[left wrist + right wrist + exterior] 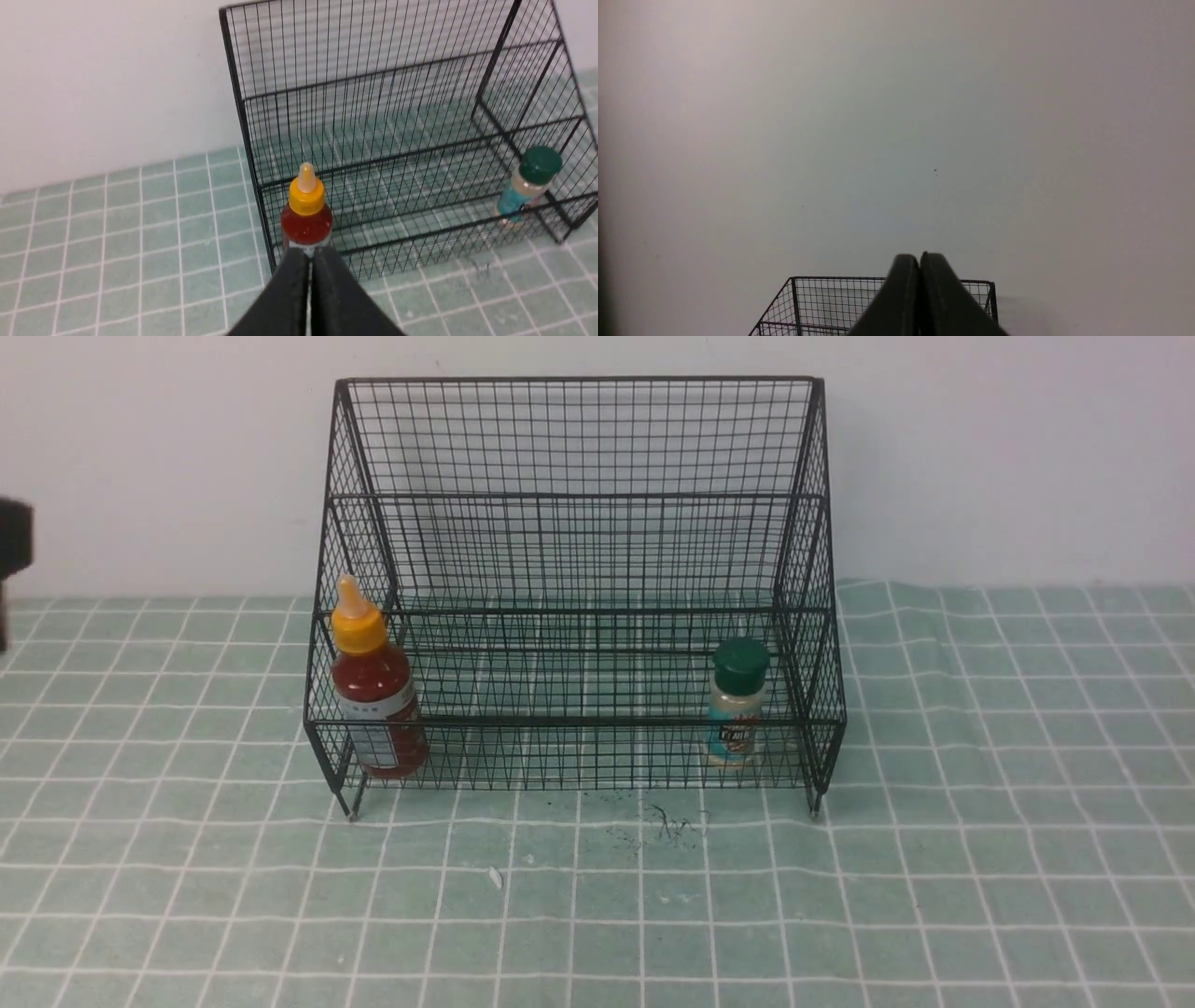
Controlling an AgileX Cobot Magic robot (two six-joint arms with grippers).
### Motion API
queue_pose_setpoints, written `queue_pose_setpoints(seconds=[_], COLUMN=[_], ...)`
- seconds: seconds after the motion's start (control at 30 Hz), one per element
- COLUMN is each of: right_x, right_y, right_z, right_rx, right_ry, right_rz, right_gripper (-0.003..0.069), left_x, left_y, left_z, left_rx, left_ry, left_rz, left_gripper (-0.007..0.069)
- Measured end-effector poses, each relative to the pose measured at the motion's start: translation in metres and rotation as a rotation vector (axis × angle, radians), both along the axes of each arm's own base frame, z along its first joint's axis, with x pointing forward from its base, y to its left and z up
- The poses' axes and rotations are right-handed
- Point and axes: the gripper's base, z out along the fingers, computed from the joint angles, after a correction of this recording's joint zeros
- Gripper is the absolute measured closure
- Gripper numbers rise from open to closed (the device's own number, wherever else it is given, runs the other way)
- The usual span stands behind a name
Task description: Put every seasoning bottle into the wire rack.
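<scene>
The black wire rack stands at the back of the table against the wall. The red sauce bottle with the orange-yellow cap stands upright in the rack's front left corner. The shaker jar with the dark green cap stands upright in the front right corner. In the left wrist view my left gripper is shut and empty, back from the red bottle, with the jar and rack beyond. My right gripper is shut and empty, raised, facing the wall above the rack top.
A pale green checked cloth covers the table. A dark part of the left arm shows at the front view's left edge. Small dark specks lie on the cloth in front of the rack. A white wall stands behind.
</scene>
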Motion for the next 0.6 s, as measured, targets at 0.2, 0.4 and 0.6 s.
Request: queue_pose_setpoints(seconds=[0.2, 0.4, 0.6], right_x=[0.0, -0.001, -0.001], right_y=[0.0, 0.0, 0.0], right_z=[0.001, 0.002, 0.002], right_rx=[-0.064, -0.116, -0.138], right_ry=[-0.039, -0.071, -0.085], right_rz=[-0.03, -0.052, -0.061], right_gripper=[0.0673, 0.0673, 0.0673], left_x=[-0.034, -0.045, -0.046], left_y=[0.008, 0.01, 0.011], left_z=[-0.067, -0.1, -0.104], left_rx=[-0.074, -0.086, -0.085], left_ry=[-0.137, -0.166, -0.164], left_rz=[0.009, 0.012, 0.012], left_gripper=[0.0631, 0.0631, 0.0631])
